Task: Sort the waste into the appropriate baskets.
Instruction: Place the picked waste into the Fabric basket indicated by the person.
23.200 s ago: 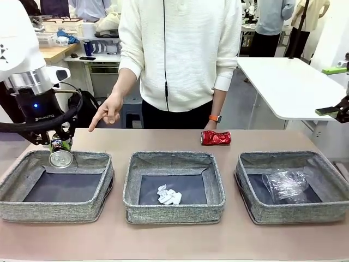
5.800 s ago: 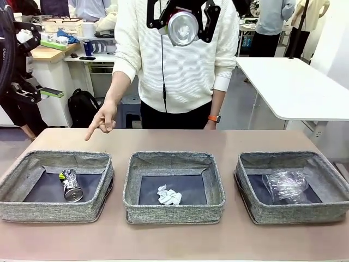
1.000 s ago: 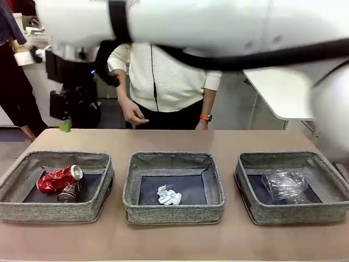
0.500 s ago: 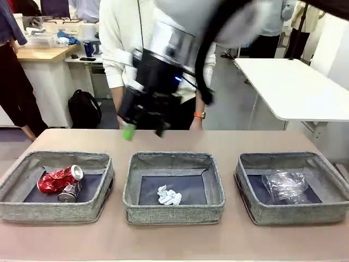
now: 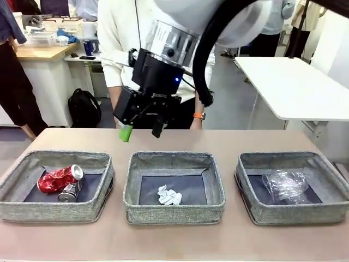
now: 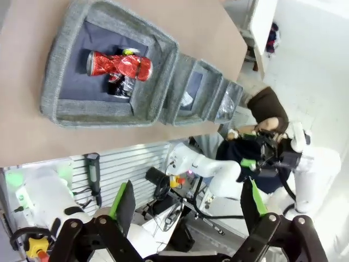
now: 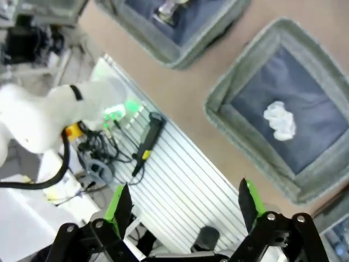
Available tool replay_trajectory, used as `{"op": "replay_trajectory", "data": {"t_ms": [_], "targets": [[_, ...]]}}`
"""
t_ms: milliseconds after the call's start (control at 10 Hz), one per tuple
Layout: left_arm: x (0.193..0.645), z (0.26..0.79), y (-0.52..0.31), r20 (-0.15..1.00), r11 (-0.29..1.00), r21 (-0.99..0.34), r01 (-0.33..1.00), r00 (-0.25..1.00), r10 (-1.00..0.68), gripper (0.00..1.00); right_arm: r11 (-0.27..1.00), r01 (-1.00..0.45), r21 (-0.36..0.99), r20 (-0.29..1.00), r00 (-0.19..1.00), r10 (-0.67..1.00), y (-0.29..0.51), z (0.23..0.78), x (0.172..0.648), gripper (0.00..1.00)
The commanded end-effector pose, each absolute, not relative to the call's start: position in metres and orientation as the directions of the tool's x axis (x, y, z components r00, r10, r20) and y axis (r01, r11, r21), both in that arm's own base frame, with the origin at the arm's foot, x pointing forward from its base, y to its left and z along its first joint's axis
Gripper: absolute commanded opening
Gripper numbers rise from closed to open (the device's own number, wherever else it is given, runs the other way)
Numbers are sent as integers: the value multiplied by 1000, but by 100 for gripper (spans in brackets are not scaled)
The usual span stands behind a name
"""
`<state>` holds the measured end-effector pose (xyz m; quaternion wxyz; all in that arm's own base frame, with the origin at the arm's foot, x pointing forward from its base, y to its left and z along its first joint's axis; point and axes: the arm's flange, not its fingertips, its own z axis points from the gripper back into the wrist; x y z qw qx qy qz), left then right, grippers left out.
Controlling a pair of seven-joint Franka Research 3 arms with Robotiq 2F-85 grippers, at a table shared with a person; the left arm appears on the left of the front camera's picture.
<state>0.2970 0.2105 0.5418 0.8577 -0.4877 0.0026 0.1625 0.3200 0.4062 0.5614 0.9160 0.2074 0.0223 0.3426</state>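
Note:
Three grey woven baskets stand in a row. In the left basket (image 5: 54, 210) lie a crushed red can (image 5: 57, 179) and a dark can (image 5: 70, 192). A white paper wad (image 5: 168, 195) rests in the middle basket (image 5: 174, 213), and crumpled clear plastic (image 5: 284, 184) in the right basket (image 5: 294, 214). My right gripper (image 5: 142, 129) hangs open and empty over the table's far side, behind the gap between the left and middle baskets. Its wrist view has the open right gripper (image 7: 184, 202) to one side of the paper wad (image 7: 280, 120). My left gripper (image 6: 188, 199) is open and empty, high up, outside the front view.
A person in a white sweater (image 5: 117, 33) stands at the table's far edge, right behind my right gripper. A white side table (image 5: 289, 82) is at the back right. A bare strip of tabletop (image 5: 174, 240) runs in front of the baskets.
My right gripper, open and empty, has swung rightward from above the far-left corner to behind the gap between the left and middle baskets. Both cans have gone into the left basket; the other waste has not moved.

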Motion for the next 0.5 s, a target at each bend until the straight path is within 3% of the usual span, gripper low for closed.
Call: {"op": "replay_trajectory", "data": {"t_ms": [0,100,300,400], "targets": [[296,545,178,-114,370,-918,-143,988,100,100,691,-496,525,145,853,502,354,548,322,100],[295,547,147,-115,248,-964,-96,991,-64,100,667,-446,597,190,886,422,320,542,321,100],[295,550,82,-148,149,-980,-129,981,-126,100,553,-406,728,318,914,253,250,532,299,100],[294,548,60,-192,111,-979,-173,961,-199,100,526,-334,782,322,939,117,203,524,288,100]]}}
